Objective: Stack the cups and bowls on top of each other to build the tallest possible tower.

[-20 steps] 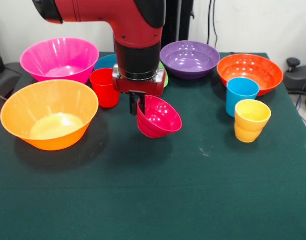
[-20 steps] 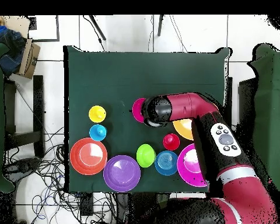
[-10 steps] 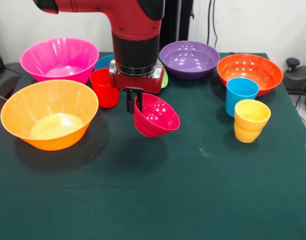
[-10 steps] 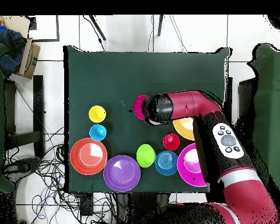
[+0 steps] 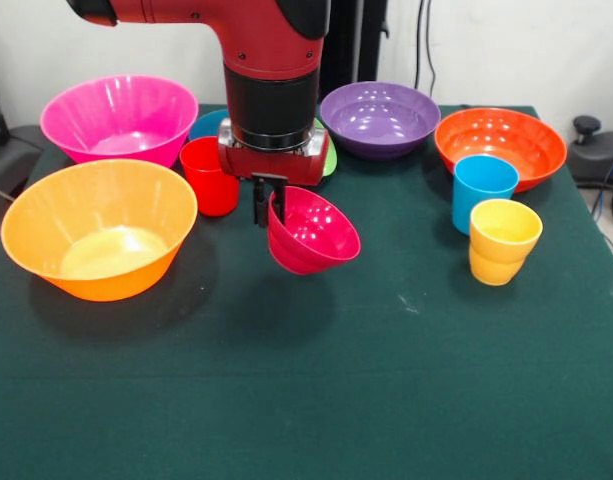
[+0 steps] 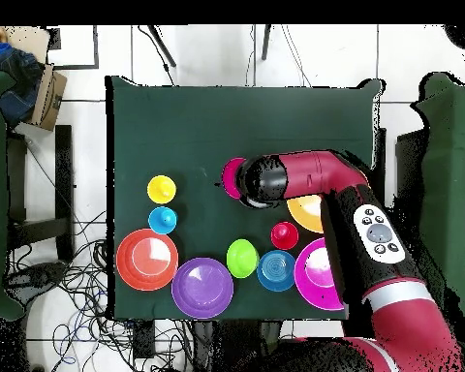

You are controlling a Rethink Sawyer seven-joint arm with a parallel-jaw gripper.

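My gripper (image 5: 270, 209) is shut on the rim of the small crimson-pink bowl (image 5: 315, 234) and holds it tilted above the table's middle; overhead the bowl (image 6: 232, 175) peeks out beside the arm. The red cup (image 5: 210, 175) stands just left of the gripper. The large yellow-orange bowl (image 5: 98, 240) and the large pink bowl (image 5: 118, 119) are at the left. The purple bowl (image 5: 380, 117) and orange bowl (image 5: 500, 144) are at the back right. The sky-blue cup (image 5: 482, 190) and yellow cup (image 5: 503, 241) stand at the right. The small blue bowl (image 6: 275, 270) and green bowl (image 6: 241, 258) lie behind the arm.
The green table (image 5: 316, 380) has open cloth across its near half. Cables (image 6: 72, 291) lie on the floor beside the table in the overhead view.
The gripper has risen a little with the crimson-pink bowl and shifted slightly left in the front view since a second ago. It has held still over the last half second.
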